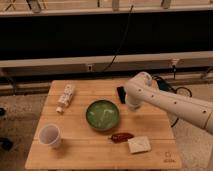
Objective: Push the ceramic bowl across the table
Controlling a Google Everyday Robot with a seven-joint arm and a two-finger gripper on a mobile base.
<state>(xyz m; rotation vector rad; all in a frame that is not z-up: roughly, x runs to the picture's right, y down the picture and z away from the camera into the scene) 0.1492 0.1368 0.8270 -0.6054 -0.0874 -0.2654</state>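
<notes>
The green ceramic bowl (103, 114) sits upright near the middle of the light-wood table (80, 152), its glossy inside streaked pale. My white arm reaches in from the right and bends down over the table's right half. The gripper (131, 104) is at the arm's lower end, low over the tabletop, just to the right of the bowl's far-right rim with a small gap between them. It does not touch the bowl.
A white cup (50, 135) stands at the front left. A pale bottle-like item (65, 97) lies at the back left. A red chili-like item (121, 136) and a pale sponge (139, 144) lie front right of the bowl. A small dark object (121, 93) lies behind the gripper.
</notes>
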